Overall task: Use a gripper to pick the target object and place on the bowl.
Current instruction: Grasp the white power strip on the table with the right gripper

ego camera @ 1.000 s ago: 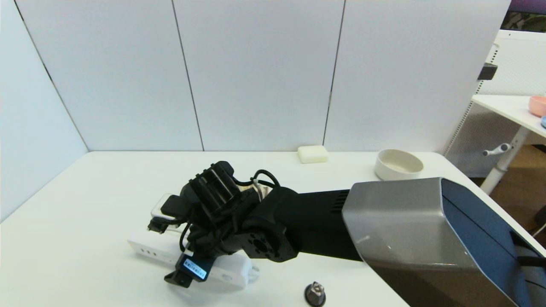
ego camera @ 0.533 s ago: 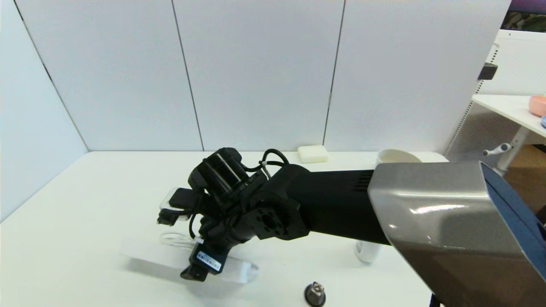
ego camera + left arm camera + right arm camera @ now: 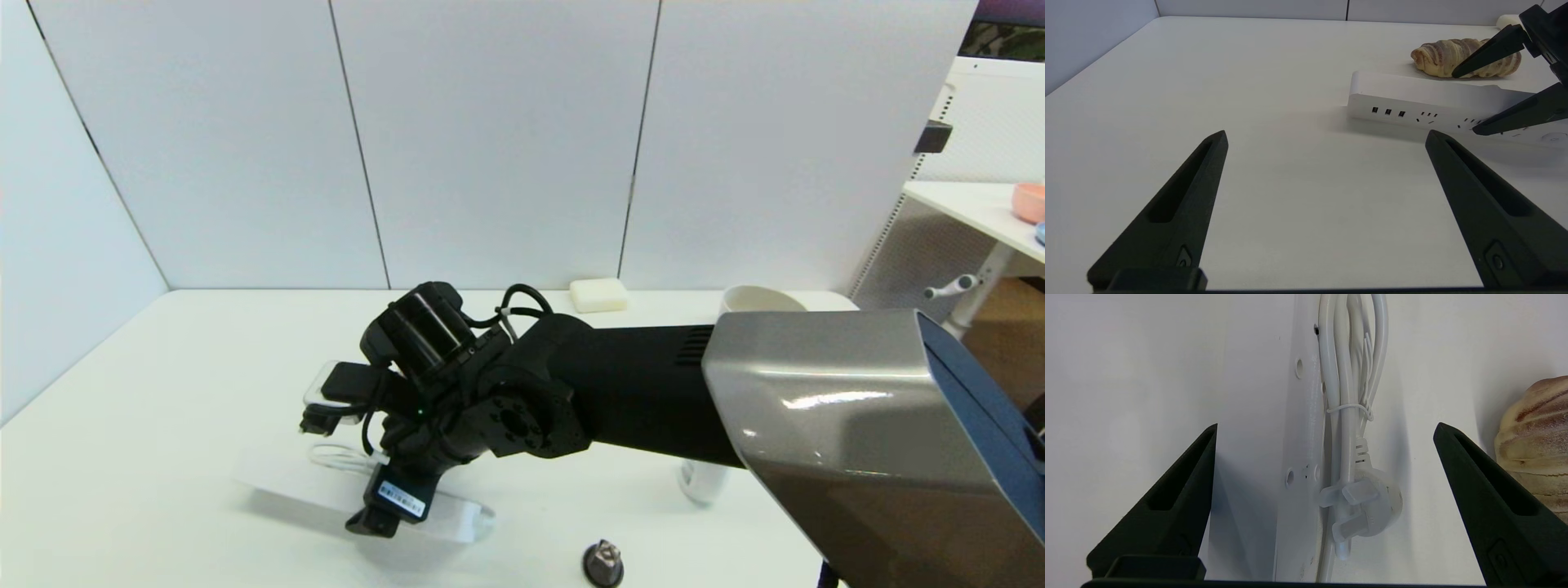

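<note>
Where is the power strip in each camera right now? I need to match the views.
Head view: power strip lower left, partly hidden under the right arm.
Left wrist view: upper right, with the right end effector open astride one end.
Right wrist view: up the centre, between the open fingers.
Shared landmark: the bread roll beside the strip in both wrist views; hidden in the head view.

Power strip (image 3: 286,478) front-left; bowl (image 3: 755,299) far back-right.
</note>
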